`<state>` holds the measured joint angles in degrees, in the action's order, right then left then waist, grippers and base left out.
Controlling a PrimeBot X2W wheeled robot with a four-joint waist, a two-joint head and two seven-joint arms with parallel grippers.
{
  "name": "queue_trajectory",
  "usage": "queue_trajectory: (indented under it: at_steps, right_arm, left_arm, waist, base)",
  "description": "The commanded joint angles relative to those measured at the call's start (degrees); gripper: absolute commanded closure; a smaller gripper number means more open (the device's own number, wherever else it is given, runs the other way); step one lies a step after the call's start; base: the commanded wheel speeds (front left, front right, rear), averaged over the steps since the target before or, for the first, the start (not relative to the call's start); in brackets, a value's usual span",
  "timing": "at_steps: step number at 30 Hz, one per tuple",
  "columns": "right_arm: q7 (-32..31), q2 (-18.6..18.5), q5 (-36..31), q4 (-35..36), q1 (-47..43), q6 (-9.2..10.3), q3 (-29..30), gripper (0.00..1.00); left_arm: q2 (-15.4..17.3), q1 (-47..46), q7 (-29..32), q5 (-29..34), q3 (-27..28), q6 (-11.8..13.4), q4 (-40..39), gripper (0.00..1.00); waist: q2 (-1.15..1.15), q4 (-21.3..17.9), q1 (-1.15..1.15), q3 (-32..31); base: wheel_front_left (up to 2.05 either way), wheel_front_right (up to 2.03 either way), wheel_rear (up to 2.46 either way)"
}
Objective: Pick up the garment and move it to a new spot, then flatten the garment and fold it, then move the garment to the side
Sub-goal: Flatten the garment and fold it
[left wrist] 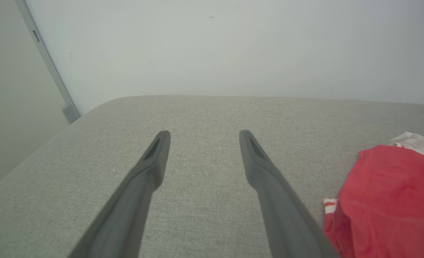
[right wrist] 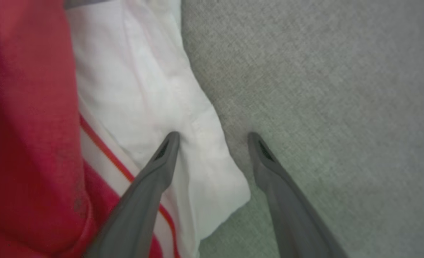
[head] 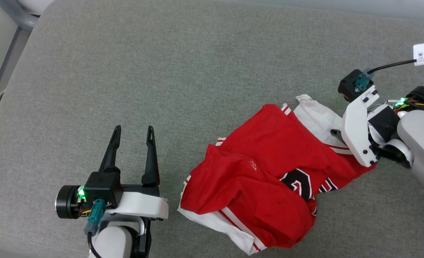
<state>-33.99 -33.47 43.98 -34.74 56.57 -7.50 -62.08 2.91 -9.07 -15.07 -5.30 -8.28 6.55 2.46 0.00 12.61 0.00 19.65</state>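
Grey fabric surface (head: 197,71) carries one crumpled red garment (head: 262,172) toward the right. Two end effectors: left end effector (head: 133,134) spread apart beside it, right end effector (right wrist: 213,138) spread, straddling its white sleeve edge.

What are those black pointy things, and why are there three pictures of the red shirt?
The black pointy things are a robot's fingers. It has two arms, each ending in a gripper, a two-fingered pincher. One picture comes from a camera on its head, looking down. There you see the left gripper standing open over a grey cushion, and a crumpled red and white shirt. The other two come from cameras on its wrists, looking along the fingers. The right gripper is open too, one finger pressing on the shirt's white sleeve. Nothing is held.
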Motion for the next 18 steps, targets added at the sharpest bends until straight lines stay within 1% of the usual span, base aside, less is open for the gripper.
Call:
queue_trajectory:
  at_steps: [1, 3, 4, 5, 7, 12, 15, 18]
  right_arm:
    - [0.02, 1.40, 0.50, -1.65, -2.43, 0.02, -2.16, 0.00]
    - [1.31, 2.19, 1.33, -2.82, -3.06, 0.01, -3.65, 0.00]
    - [2.62, 2.32, 1.60, -3.01, -2.97, -0.01, -4.00, 0.39]
    - [4.23, 2.27, 1.58, -2.96, -2.40, -0.05, -4.30, 1.00]
    - [7.71, 1.85, 2.29, -3.12, -1.00, -0.03, -3.91, 1.00]
    - [18.40, 1.28, 4.77, -3.50, 1.80, 0.05, -0.20, 1.00]
    - [22.31, -0.24, 6.63, -3.84, 0.32, 0.05, 1.64, 1.00]
    - [24.80, -2.30, 8.51, -3.78, -2.57, 0.05, 2.88, 1.00]
  left_arm:
    - [-0.05, -0.77, -0.15, -0.07, 0.00, 0.08, 0.02, 0.00]
    - [-0.05, -0.76, -0.15, -0.25, -0.06, 0.36, 0.12, 0.00]
    - [-0.05, -0.70, -0.15, -0.27, 0.03, 0.47, 0.16, 0.00]
    - [-0.05, -0.63, -0.15, -0.27, 0.14, 0.59, 0.27, 0.00]
    - [-0.03, -0.44, -0.15, -0.08, 0.40, 0.48, 0.50, 0.00]
    - [-0.04, 0.74, -0.15, 0.57, 1.11, 0.28, 0.95, 0.00]
    - [-0.04, 1.61, -0.15, 0.68, 1.41, 0.27, 0.97, 0.00]
    - [-0.05, 2.67, -0.15, 0.80, 1.84, 0.34, 0.97, 0.00]
  waist:
    - [0.00, 0.26, 0.00, 0.36]
    - [0.00, 0.15, 0.00, 0.42]
    - [0.00, -0.04, 0.00, 0.33]
    - [0.00, -0.30, 0.00, 0.16]
    - [0.00, -0.91, 0.00, -0.48]
    - [0.00, -2.83, 0.00, -3.51]
    - [0.00, -4.01, 0.00, -5.58]
    - [0.00, -5.15, 0.00, -7.17]
  base:
    - [0.00, 0.00, 0.00]
    - [0.00, 0.00, 0.00]
    - [0.00, 0.00, 0.00]
    - [0.00, 0.00, 0.00]
    - [0.00, 0.00, 0.00]
    - [0.00, 0.00, 0.00]
    - [0.00, 0.00, 0.00]
    - [0.00, 0.00, 0.00]
